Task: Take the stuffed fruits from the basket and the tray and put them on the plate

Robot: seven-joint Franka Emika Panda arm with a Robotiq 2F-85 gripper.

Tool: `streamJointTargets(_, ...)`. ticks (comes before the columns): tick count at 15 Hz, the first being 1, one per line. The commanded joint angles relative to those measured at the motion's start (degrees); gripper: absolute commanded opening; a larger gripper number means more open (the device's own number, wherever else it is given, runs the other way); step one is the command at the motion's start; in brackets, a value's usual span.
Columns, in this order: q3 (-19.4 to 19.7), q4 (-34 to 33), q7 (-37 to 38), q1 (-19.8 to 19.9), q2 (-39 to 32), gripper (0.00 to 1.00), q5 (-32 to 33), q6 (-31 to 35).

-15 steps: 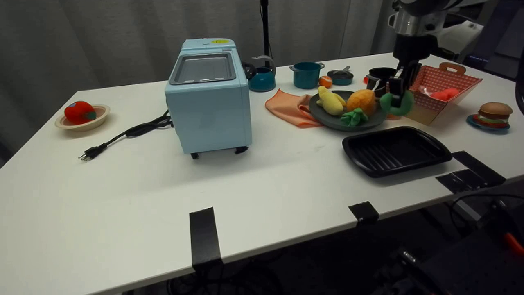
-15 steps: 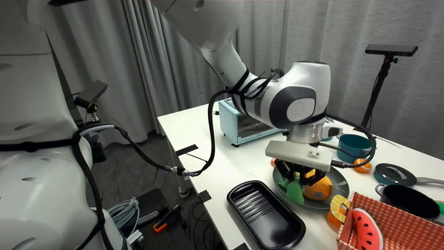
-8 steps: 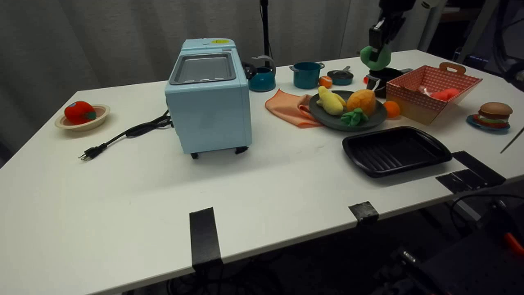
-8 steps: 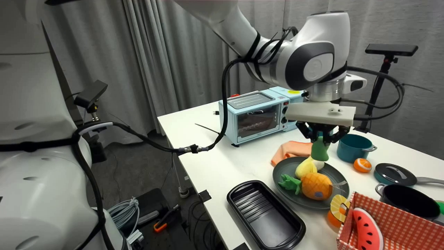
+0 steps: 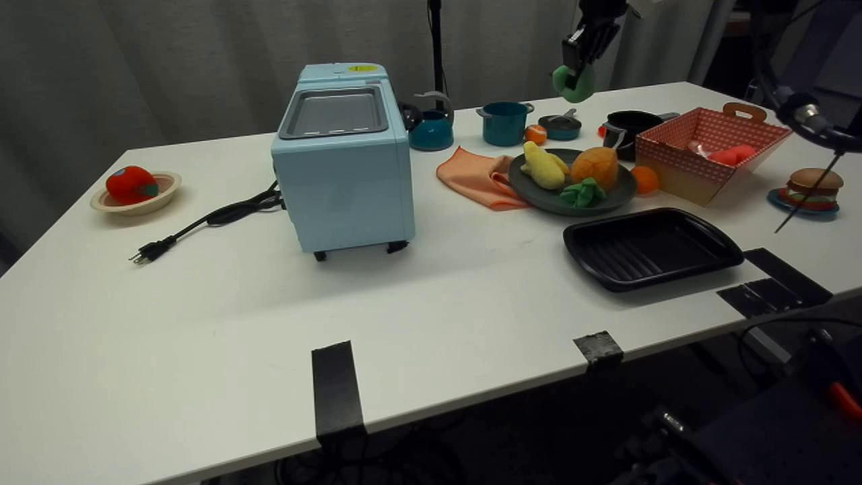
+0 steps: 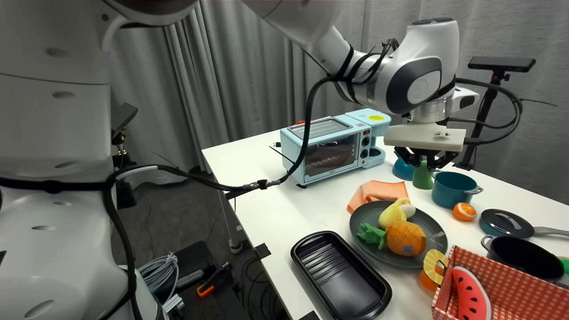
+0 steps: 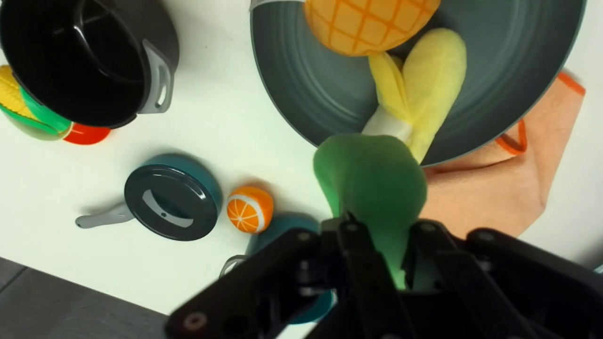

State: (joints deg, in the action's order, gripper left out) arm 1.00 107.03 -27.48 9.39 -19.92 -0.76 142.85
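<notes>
So the gripper (image 6: 425, 162) is clamped on a green fruit (image 7: 370, 183), its fingers (image 7: 365, 278) pinching the narrow end while the wider part sticks out past them. The fruit's up in the air, off the table (image 5: 471, 303). What it's directly above, honestly can't tell: in the wrist view it covers a bit of the plate (image 6: 429, 222) rim, but in an exterior view it lines up right next to the teal pot (image 6: 454, 189).

On the plate there's a pineapple (image 6: 405, 239) lying on its side, green leaves (image 6: 372, 234) near the rim, and a banana (image 6: 392, 214) just beside it. The tray (image 6: 355, 289) sits near the plate, ridged bottom in plain sight. The basket (image 6: 524, 286) has a watermelon (image 6: 471, 293) slice leaning in it, plus something pale (image 5: 699, 147) I can't make out. Between plate and basket there's an orange (image 5: 644, 180) with a yellow ring (image 6: 434, 263) right by it; can't tell if that's one piece.

Other stuff: a peach cloth (image 6: 378, 193) reaching the plate's rim, a cut orange (image 7: 249, 208) between the teal pot and a small pan (image 7: 165, 207), a black pot (image 6: 529, 262) near the basket, a toaster oven (image 6: 331, 153), a tomato (image 5: 130, 185) in a bowl (image 5: 135, 209), and a burger (image 5: 815, 182) on a blue dish (image 5: 801, 207).
</notes>
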Motion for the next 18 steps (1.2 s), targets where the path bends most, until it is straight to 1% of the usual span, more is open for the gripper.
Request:
streamJointTargets(1, 0.0, -6.7, 2.0, -0.3, -7.1, 0.04, 1.5, 0.3)
streamJointTargets(6, -0.2, -11.2, 2.3, 0.0, -12.0, 0.04, 2.4, -1.8)
streamJointTargets(9, -0.2, -11.8, 2.2, 0.3, -12.9, 0.04, 2.8, -2.5)
streamJointTargets(10, -0.2, -11.9, 2.2, 0.3, -13.1, 0.07, 2.9, -2.7)
streamJointTargets(11, -0.2, -11.9, 2.0, 0.4, -13.2, 0.04, 2.9, -2.8)
streamJointTargets(12, -0.2, -11.7, 1.8, 0.5, -13.1, 0.04, 2.9, -2.9)
streamJointTargets(13, -0.2, -11.6, 1.8, 0.5, -13.0, 0.16, 3.0, -3.0)
streamJointTargets(14, -0.3, -11.2, 1.8, 0.5, -12.7, 0.41, 3.0, -3.1)
streamJointTargets(15, -0.3, -10.9, 1.7, 0.6, -12.5, 0.43, 3.0, -3.1)
streamJointTargets(17, -0.4, -10.3, 1.4, 0.6, -12.1, 0.56, 3.0, -2.9)
streamJointTargets(18, -0.5, -9.9, 1.4, 0.6, -11.8, 0.65, 3.1, -2.7)
